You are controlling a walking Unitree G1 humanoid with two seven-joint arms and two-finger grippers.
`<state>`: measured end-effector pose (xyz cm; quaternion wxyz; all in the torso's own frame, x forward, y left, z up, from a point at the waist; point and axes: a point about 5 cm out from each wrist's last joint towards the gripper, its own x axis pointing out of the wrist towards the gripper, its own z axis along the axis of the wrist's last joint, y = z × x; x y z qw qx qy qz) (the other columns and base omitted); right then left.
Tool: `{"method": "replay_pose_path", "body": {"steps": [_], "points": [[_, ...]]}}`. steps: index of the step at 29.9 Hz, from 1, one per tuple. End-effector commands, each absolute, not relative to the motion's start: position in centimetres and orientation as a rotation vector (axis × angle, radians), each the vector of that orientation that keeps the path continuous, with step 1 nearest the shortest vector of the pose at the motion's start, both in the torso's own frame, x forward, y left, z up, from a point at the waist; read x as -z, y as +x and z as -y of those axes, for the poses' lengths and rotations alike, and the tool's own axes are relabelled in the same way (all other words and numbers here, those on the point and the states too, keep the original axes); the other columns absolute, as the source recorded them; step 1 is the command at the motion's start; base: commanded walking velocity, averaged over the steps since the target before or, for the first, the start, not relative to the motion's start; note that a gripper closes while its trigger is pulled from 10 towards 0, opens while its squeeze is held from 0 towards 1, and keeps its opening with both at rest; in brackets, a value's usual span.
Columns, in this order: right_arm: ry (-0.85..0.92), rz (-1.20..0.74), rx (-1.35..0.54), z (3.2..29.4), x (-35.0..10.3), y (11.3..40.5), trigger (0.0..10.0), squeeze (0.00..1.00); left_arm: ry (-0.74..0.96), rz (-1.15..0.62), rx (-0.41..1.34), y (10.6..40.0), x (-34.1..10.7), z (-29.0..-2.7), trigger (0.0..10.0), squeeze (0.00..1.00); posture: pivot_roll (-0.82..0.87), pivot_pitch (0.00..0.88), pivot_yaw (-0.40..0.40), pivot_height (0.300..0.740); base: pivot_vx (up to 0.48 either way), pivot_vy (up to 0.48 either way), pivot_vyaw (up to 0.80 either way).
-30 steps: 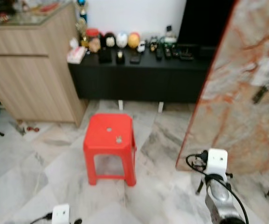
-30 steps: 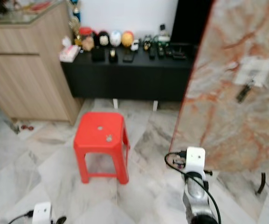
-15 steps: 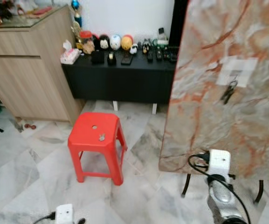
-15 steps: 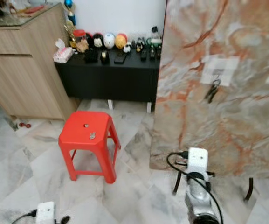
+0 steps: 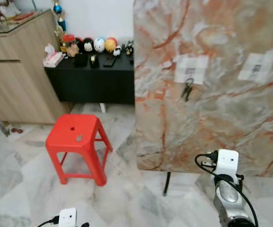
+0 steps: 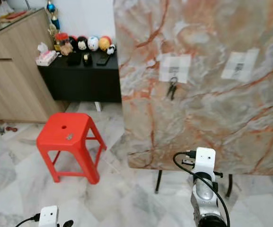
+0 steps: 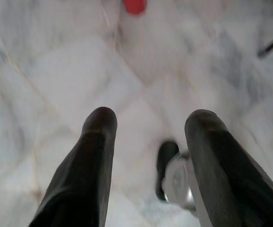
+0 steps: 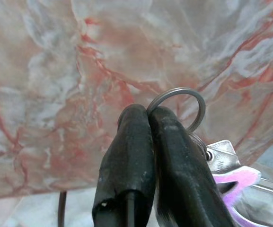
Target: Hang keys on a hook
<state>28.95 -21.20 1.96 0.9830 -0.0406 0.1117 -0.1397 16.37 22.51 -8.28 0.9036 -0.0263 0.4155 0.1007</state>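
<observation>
A tall marble-patterned board [image 5: 212,90] veined in orange and grey stands upright on thin dark legs [image 5: 166,183] over the marble floor [image 5: 13,189], taking up the right and far part of the scene. On its face are 2 pale labels, one [image 5: 191,69] toward the left and one [image 5: 256,66] further right; a dark bunch of keys [image 5: 187,89] hangs at the lower edge of the left label, though the hook itself is too small to make out. The right gripper [image 8: 148,124] is raised near the foot of the board, its jaws pinched together on a silver key ring [image 8: 178,108]; the keys [image 8: 231,170], with a pink tag [image 8: 235,182] among them, dangle just beside its fingers [image 8: 127,161]. In the head views that arm's wrist shows as a white block [image 5: 226,164] with a black cable [image 5: 207,165], near and to the right. The left gripper [image 7: 148,127] hangs low over the floor, its jaws wide apart and holding nothing. To the left stands a red plastic stool [image 5: 77,146] with a small object [image 5: 79,138] on its seat. Further left is a wooden cabinet [image 5: 18,75], and beyond the stool a low black surface [image 5: 91,78] against the white wall carries a row of small figurines [image 5: 93,45] and dark items.
</observation>
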Motion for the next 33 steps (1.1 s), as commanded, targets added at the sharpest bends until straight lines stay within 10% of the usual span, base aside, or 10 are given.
{"method": "replay_pose_path", "body": {"steps": [1,33], "points": [[-0.083,-0.187,0.283,21.3,-2.8,29.5,10.0,0.00,-0.042,-0.878,-0.199,16.0,8.5,-22.5,10.0,0.00,0.07,0.000,0.011,0.740,0.000,0.000,0.00],[-0.110,-0.111,0.276,20.9,-4.6,31.0,10.0,0.00,-0.060,-0.887,-0.197,15.7,8.7,-21.9,10.0,0.00,0.07,0.000,0.005,0.740,0.000,0.000,0.00]]}}
